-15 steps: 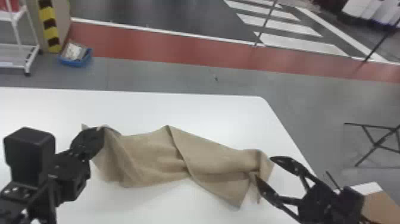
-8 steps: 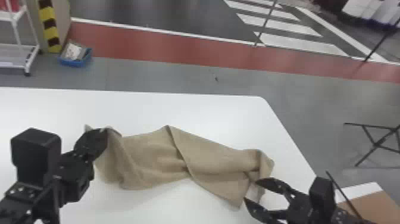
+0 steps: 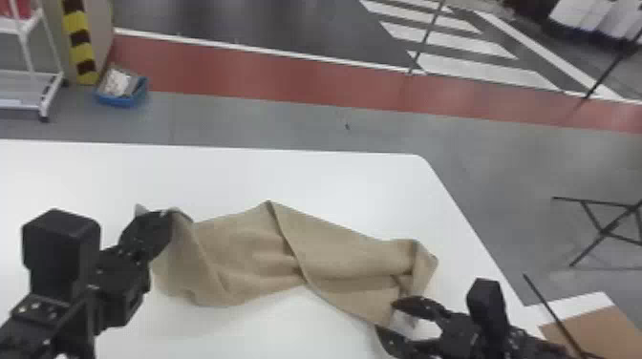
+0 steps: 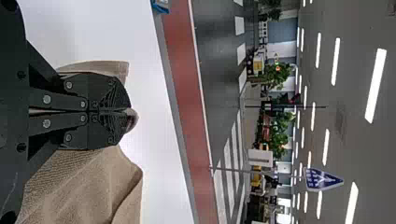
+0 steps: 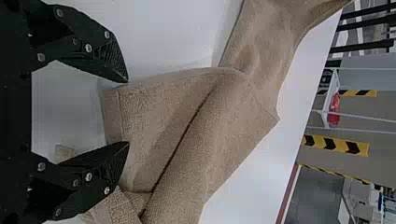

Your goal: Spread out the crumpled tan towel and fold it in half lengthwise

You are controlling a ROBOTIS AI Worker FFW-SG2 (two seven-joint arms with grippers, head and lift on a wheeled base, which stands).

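The tan towel [image 3: 248,253] lies twisted and creased across the white table, its left end lifted by my left gripper [image 3: 165,217]. In the left wrist view, that left gripper [image 4: 130,111] is shut on the towel [image 4: 88,186], with cloth showing on both sides of the fingers. My right gripper [image 3: 384,315] stands open at the towel's near right corner. In the right wrist view, the right gripper [image 5: 128,112] has its fingers apart, with the hemmed edge of the towel [image 5: 201,130] between and just beyond the tips.
The white table [image 3: 334,176] has its right edge just beyond the towel's right end. A brown board [image 3: 587,334] lies off that edge, near the right arm. On the floor farther off are a blue bin [image 3: 122,98] and a black folding stand [image 3: 606,229].
My right gripper has come down close to the table, at the towel's right end. The left gripper has shifted slightly right with the towel's end.
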